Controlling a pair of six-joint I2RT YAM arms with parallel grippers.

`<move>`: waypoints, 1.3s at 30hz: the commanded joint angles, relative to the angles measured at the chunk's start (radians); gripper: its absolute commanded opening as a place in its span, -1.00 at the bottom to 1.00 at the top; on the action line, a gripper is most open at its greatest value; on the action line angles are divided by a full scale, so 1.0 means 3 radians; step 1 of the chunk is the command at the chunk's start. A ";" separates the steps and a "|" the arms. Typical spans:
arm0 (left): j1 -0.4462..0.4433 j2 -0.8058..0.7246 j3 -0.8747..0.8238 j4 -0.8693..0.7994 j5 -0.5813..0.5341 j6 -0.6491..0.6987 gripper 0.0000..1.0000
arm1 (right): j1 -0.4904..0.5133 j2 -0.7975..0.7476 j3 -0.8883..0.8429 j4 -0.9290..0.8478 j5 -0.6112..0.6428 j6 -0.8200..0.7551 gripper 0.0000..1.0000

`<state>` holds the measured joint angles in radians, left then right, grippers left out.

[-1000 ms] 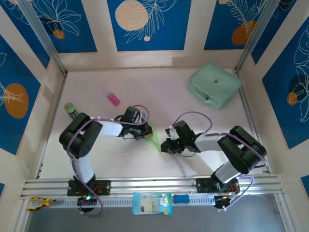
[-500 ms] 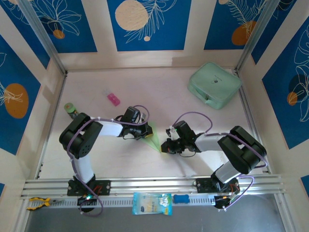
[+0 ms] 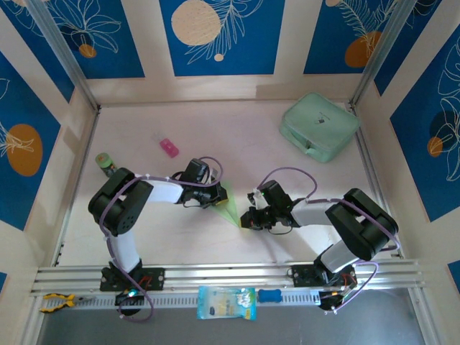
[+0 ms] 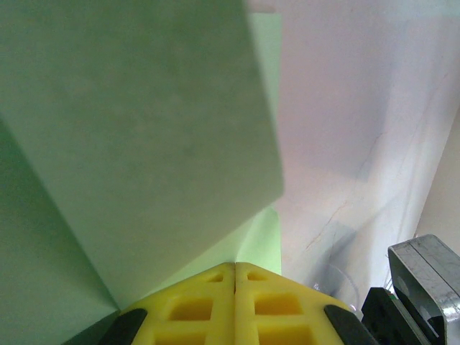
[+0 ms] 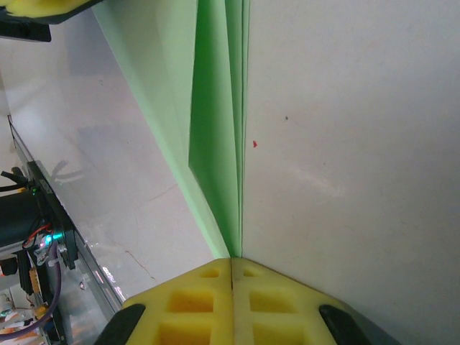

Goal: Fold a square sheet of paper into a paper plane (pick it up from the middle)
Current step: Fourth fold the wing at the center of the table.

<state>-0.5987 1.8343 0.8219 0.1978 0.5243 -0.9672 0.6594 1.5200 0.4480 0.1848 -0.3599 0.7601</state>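
The square sheet of paper [image 3: 230, 207] is folded into a slim, pointed pale-green paper plane shape and spans the gap between my two grippers at the table's middle. My left gripper [image 3: 218, 195] is shut on its wide end. In the left wrist view the yellow pads meet [image 4: 235, 266] with green paper [image 4: 144, 129] fanning out from the seam. My right gripper [image 3: 246, 219] is shut on the narrow tip. In the right wrist view its pads [image 5: 231, 260] pinch the stacked folded edges of the paper [image 5: 215, 108], which run straight away from them.
A mint-green zip case [image 3: 319, 126] lies at the back right. A small pink object [image 3: 169, 147] and a small green item [image 3: 105, 159] sit at the left. A blue-white packet [image 3: 226, 302] and yellow-handled pliers [image 3: 57, 302] rest at the front rail.
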 commanded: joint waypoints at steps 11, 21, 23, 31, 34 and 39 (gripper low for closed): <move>0.0016 0.0080 -0.0070 -0.0181 -0.0109 0.0055 -0.89 | -0.0021 -0.0316 0.0016 -0.0557 -0.0029 -0.0052 -0.75; 0.0013 0.0085 -0.0081 -0.0155 -0.0102 0.0047 -0.89 | -0.0052 -0.0431 0.0340 -0.0419 -0.0106 -0.0040 -0.81; 0.0016 0.0097 -0.0081 -0.0148 -0.0092 0.0044 -0.88 | -0.0014 -0.0230 0.0510 -0.0383 -0.0178 -0.0057 -0.86; 0.0021 0.0110 -0.0074 -0.0144 -0.0086 0.0044 -0.89 | 0.0174 0.0342 0.0965 -0.0451 0.0005 -0.0116 -0.89; 0.0017 0.0110 -0.0072 -0.0145 -0.0086 0.0045 -0.89 | 0.0229 0.0472 0.1080 -0.0619 0.0135 -0.0155 -0.89; 0.0017 0.0108 -0.0071 -0.0158 -0.0091 0.0053 -0.89 | 0.0256 0.0559 0.1079 -0.0849 0.0381 -0.0188 -0.89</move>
<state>-0.5987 1.8351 0.8219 0.1978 0.5247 -0.9672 0.7311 1.6726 0.7597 0.0074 -0.2947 0.7258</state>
